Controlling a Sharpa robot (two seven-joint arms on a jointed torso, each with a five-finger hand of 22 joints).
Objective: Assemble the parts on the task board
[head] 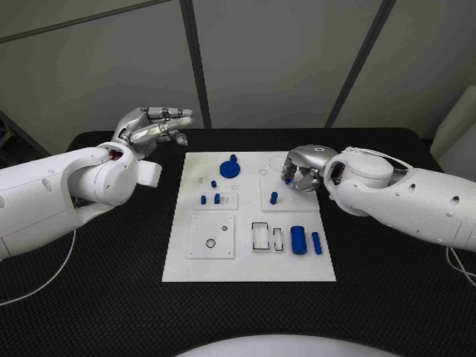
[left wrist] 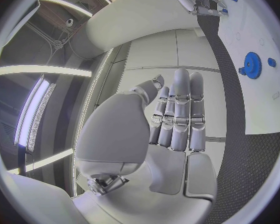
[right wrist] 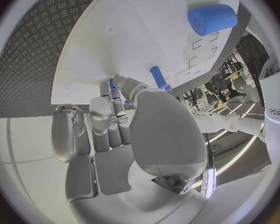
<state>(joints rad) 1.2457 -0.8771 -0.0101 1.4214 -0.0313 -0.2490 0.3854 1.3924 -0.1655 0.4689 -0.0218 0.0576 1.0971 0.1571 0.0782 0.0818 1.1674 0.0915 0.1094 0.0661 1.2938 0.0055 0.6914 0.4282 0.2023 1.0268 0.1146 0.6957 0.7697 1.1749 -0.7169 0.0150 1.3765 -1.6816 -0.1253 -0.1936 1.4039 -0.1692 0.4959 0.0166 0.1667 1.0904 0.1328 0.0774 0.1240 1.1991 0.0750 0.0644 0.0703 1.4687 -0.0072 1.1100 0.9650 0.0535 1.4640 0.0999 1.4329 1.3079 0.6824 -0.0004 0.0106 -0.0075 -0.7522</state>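
Left robot hand [head: 152, 125] is raised above the black table [head: 109, 268], off the far-left corner of the task board [head: 249, 271]; its fingers lie straight, side by side, with nothing in them. On the board, left to right: a blue gear [head: 230, 168] near the far edge, small blue pegs [head: 210, 198] beside a raised white block, a single upright blue peg [head: 274, 198] on the next block, then a thick blue cylinder [head: 298, 239] and a thin blue pin [head: 316, 242] lying flat toward the near right. Right robot hand [head: 303, 177] is over the board's far-right part, fingers curled downward just beside the upright peg. A small blue piece shows at its fingertips; cannot tell whether it is gripped.
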